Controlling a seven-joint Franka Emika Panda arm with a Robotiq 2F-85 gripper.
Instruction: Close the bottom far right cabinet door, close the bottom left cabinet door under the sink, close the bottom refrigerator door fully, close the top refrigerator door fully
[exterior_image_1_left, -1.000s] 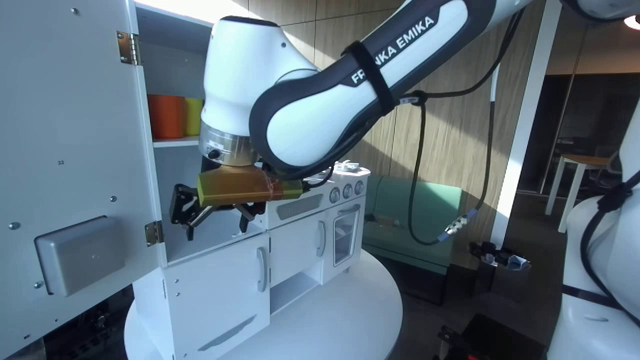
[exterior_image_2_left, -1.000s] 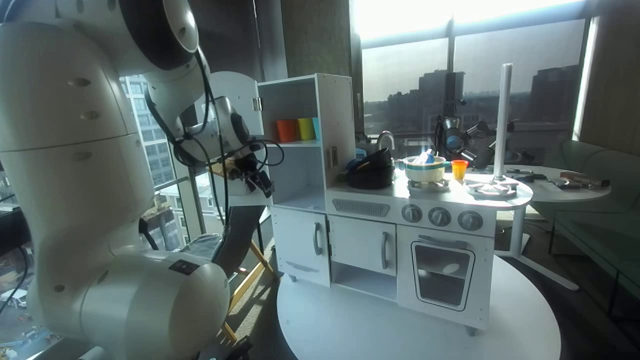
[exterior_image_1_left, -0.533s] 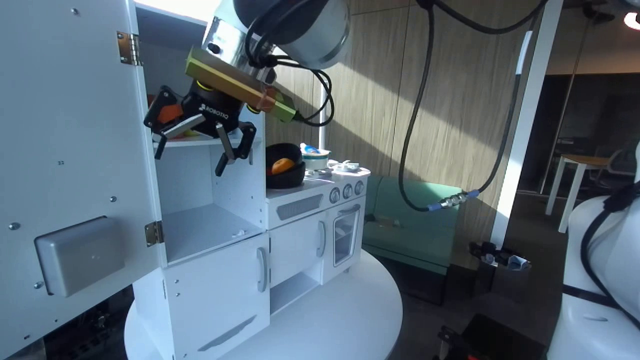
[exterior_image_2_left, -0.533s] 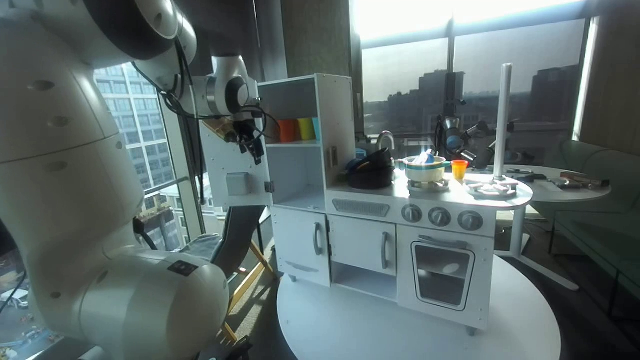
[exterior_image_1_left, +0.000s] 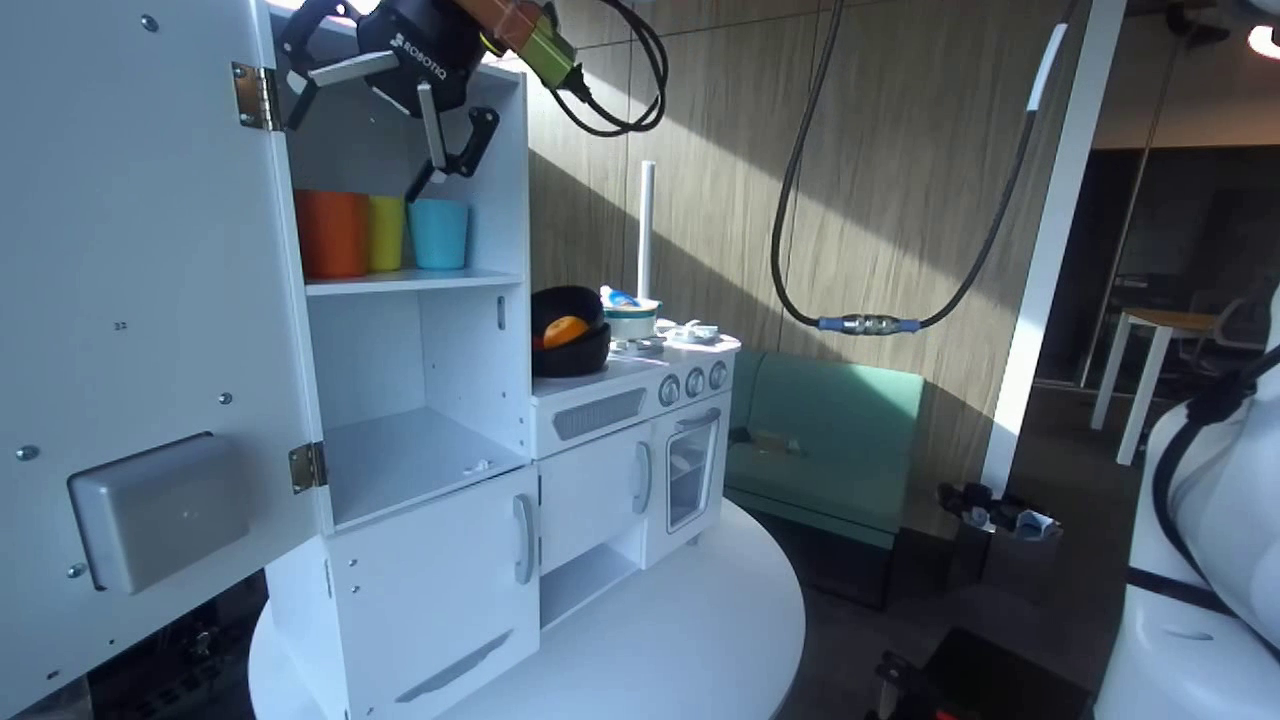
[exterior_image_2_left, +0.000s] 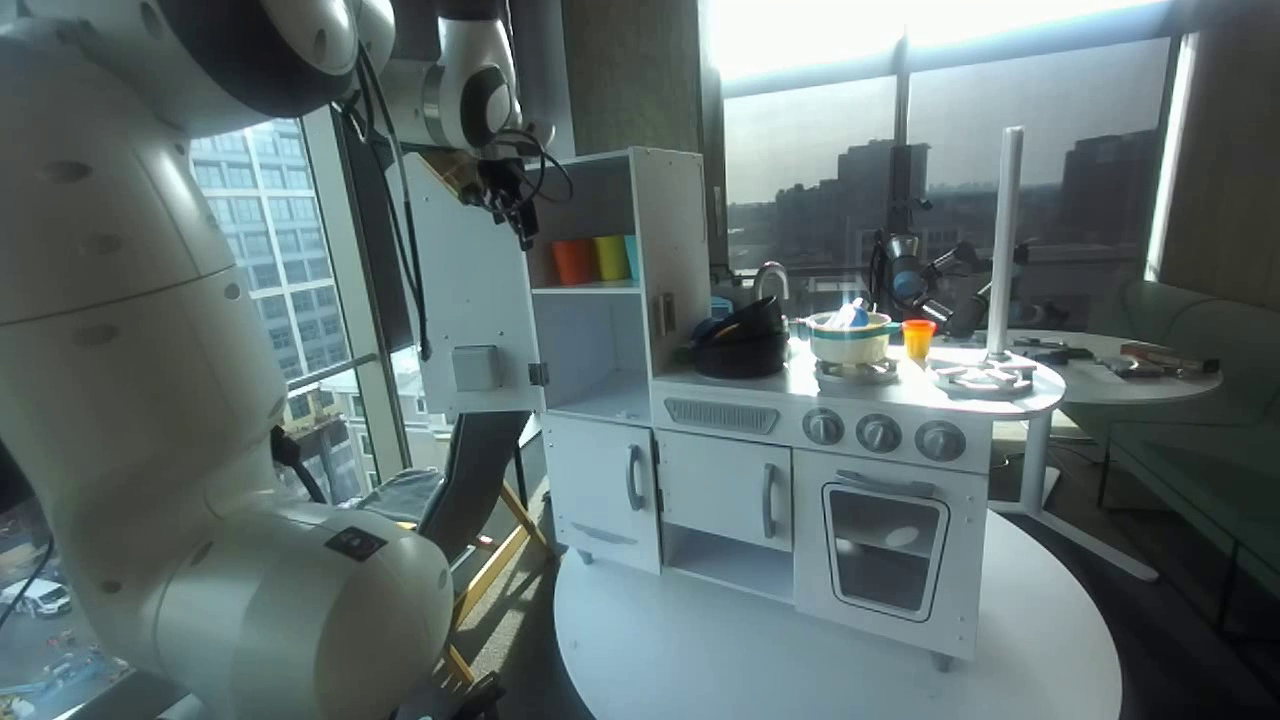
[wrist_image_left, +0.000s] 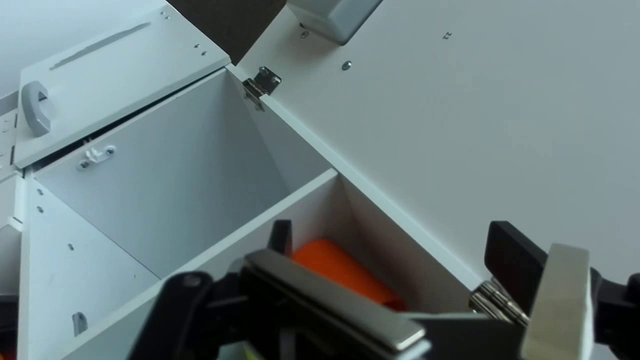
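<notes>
Top refrigerator door (exterior_image_1_left: 150, 300) wide open outward, long axis vertical.

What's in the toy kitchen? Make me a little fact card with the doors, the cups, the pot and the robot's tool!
Top refrigerator door: wide open
Bottom refrigerator door: shut or nearly, can't tell which
Under-sink cabinet door: looks shut
Far right bottom door: looks shut
Cups: orange cup, yellow cup, blue cup on the upper shelf
Pot: on a burner
Counter cup: orange, beside the pot
Tool: open, holding nothing
</notes>
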